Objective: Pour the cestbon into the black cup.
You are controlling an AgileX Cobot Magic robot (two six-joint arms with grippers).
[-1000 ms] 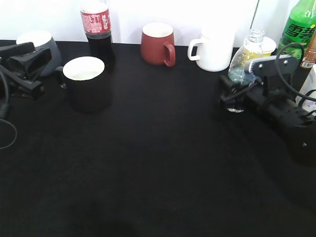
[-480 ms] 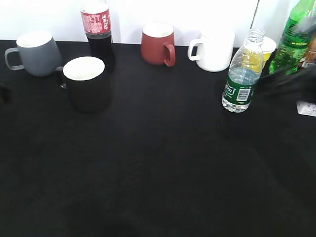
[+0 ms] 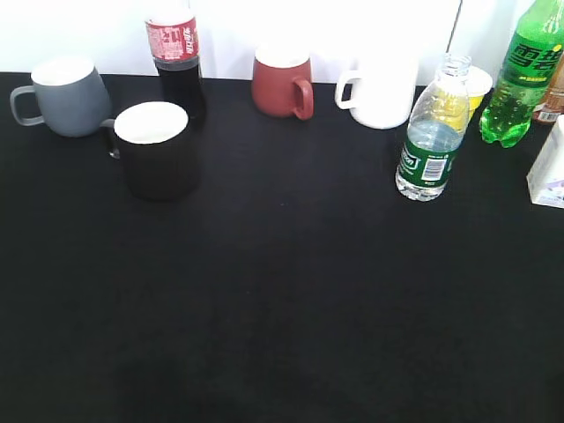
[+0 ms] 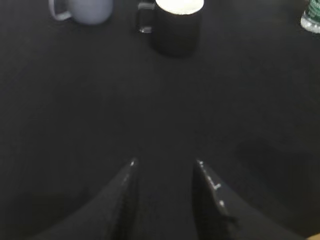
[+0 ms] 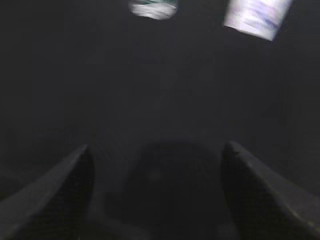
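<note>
Cestbon (image 3: 431, 132) upright at right, black cup (image 3: 155, 148) upper left, well apart; both end effectors (image 4: 165, 187) (image 5: 155, 172) spread, empty, clear of the table (image 3: 282, 308).

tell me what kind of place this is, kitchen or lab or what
Probably a robot test bench, not a kitchen: a black cloth-covered table against a plain white wall, with mugs like the black cup and drink bottles like the cestbon lined up as props.

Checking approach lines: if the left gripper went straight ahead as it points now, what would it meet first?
Probably the black cup. The left gripper is open, with bare cloth ahead up to it; depth is hard to judge.
</note>
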